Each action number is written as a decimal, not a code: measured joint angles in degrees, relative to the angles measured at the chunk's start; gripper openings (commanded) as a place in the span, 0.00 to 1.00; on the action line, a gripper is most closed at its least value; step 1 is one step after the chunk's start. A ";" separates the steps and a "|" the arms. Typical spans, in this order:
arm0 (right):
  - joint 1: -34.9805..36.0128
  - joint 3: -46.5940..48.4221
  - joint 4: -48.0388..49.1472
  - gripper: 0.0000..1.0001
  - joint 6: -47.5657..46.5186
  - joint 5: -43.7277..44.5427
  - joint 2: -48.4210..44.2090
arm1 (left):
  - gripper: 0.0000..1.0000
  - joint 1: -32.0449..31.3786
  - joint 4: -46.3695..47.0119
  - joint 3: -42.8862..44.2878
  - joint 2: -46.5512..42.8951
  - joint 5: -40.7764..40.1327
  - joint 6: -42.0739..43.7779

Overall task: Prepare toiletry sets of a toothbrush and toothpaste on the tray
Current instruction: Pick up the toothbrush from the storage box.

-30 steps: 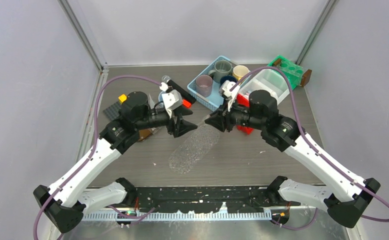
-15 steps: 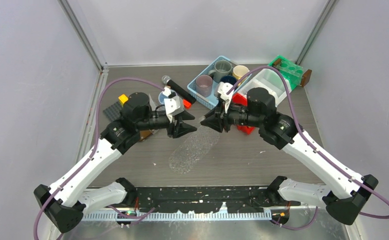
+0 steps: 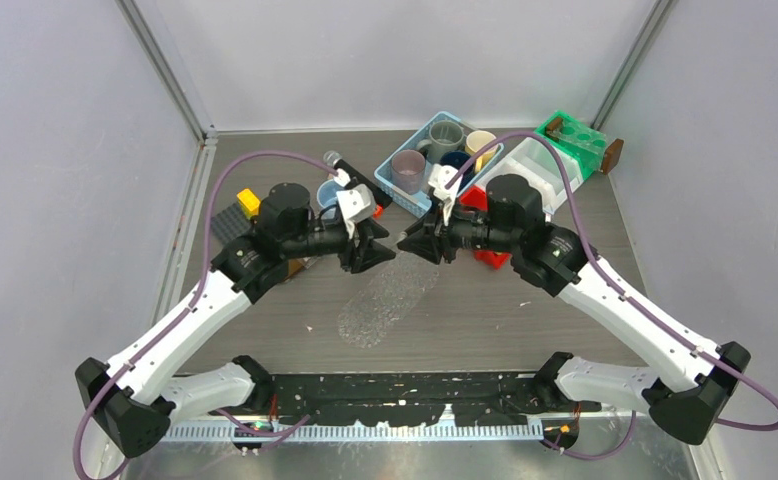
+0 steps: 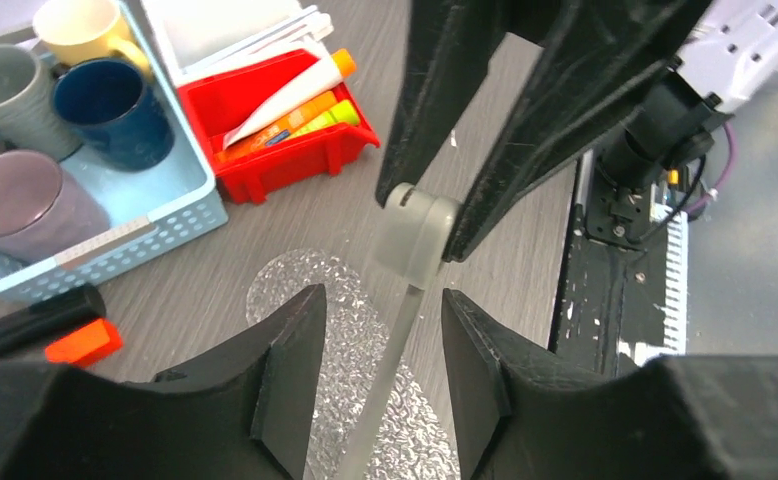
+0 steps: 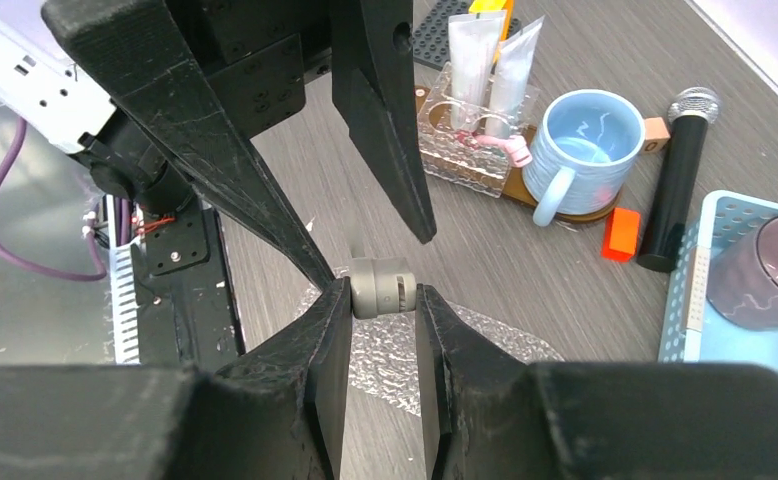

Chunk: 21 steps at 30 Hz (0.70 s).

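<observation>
- My right end effector (image 5: 381, 300) is squeezed tight on the grey end of a thin, pale toothbrush (image 4: 417, 232). It holds it in the air above the clear tray (image 3: 370, 315).
- My left end effector (image 4: 380, 330) is partly open. Its fingers sit on each side of the stick and do not touch it.
- I think the brush will drop if the right lets go before the left closes.
- The two sets of fingers are very near and could bump.
- The red bin (image 4: 295, 160) holds toothpaste tubes (image 4: 290, 95).
- The blue basket (image 4: 180, 190) holds mugs (image 4: 110, 110).
- A clear stand (image 5: 465, 165) on the worktop (image 5: 565, 270) holds two white tubes.
</observation>
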 measured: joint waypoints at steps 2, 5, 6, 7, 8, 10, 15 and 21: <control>0.22 -0.07 0.72 0.01 0.17 1.03 0.09 | 0.52 0.00 0.02 -0.02 -0.26 -2.73 -2.21; 0.61 -1.64 3.63 0.01 0.42 4.11 -0.44 | 0.55 -0.11 0.02 -0.52 -1.64 -8.90 -8.66; 0.74 -2.67 4.66 0.01 0.50 5.49 -0.87 | 0.56 -0.11 0.04 -0.70 -2.29 -11.19 -11.56; 0.87 -3.82 5.66 0.01 0.66 6.88 -1.31 | 0.56 -0.11 0.07 -0.85 -3.02 -13.57 -14.88; 0.96 -4.85 6.62 0.01 0.81 8.04 -1.73 | 0.56 -0.11 0.07 -1.05 -3.76 -16.09 -18.38; 1.38 -7.50 9.18 0.01 1.55 10.97 -2.64 | 0.58 -0.11 0.04 -1.27 -5.09 -20.15 -25.31; 3.74 -12.46 16.90 0.01 2.36 18.43 -3.76 | 0.59 -0.13 0.61 -1.27 -6.10 -27.02 -41.90; 8.46 -17.57 27.65 0.01 0.55 29.97 -5.16 | 0.58 -1.53 2.16 -1.11 0.20 -31.19 -59.87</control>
